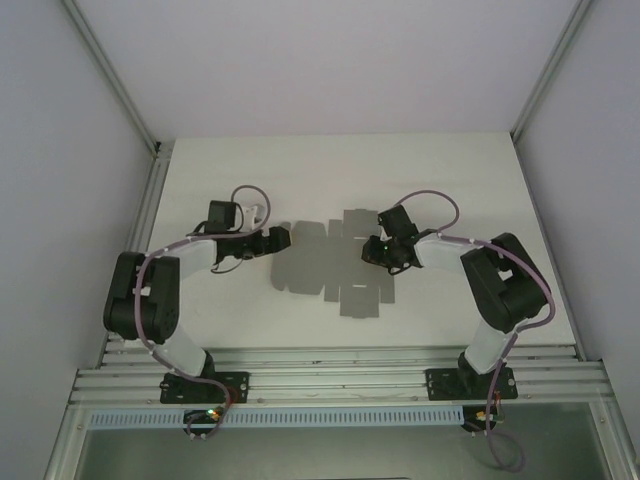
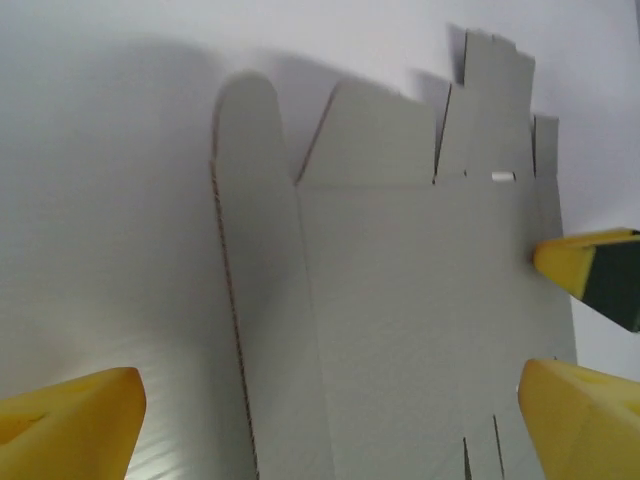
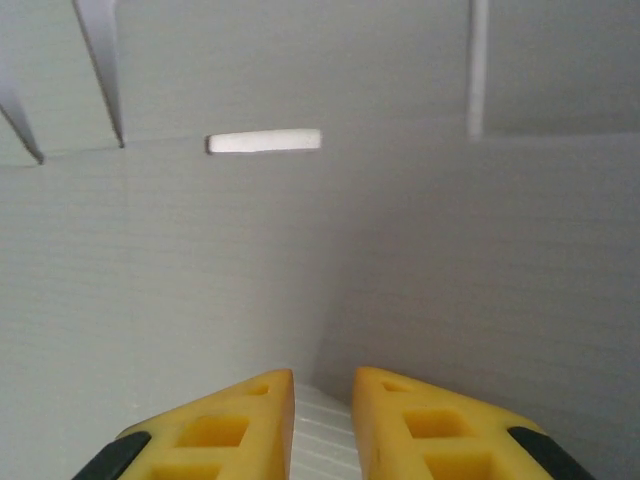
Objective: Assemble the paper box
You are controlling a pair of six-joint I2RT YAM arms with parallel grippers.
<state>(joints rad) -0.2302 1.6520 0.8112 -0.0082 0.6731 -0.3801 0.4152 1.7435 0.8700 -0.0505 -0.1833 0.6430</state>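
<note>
Two robot arms reach over a white table (image 1: 450,180), seen from above. The paper box (image 1: 325,265) lies near the middle of the table as a flat, unfolded grey card sheet, with flaps and tabs sticking out from its edges. It sits between the two grippers.

The left gripper (image 1: 285,238) is at the sheet's left edge. In its wrist view its yellow fingertips (image 2: 70,420) stand far apart at the bottom corners of the picture, wide and holding nothing. The paper box (image 2: 420,300) stretches away from them, with a rounded flap along its left side and notched tabs at the far end.

The right gripper (image 1: 375,255) is over the right part of the sheet. In the right wrist view the right gripper (image 3: 322,420) has its two yellow fingers close together, with only a thin gap between them. The grey card fills the background, with a small white slot (image 3: 264,141) cut in it. Whether the fingers pinch the card cannot be told. In the left wrist view, one yellow tip of the right gripper (image 2: 590,270) touches the sheet's right edge.
</note>
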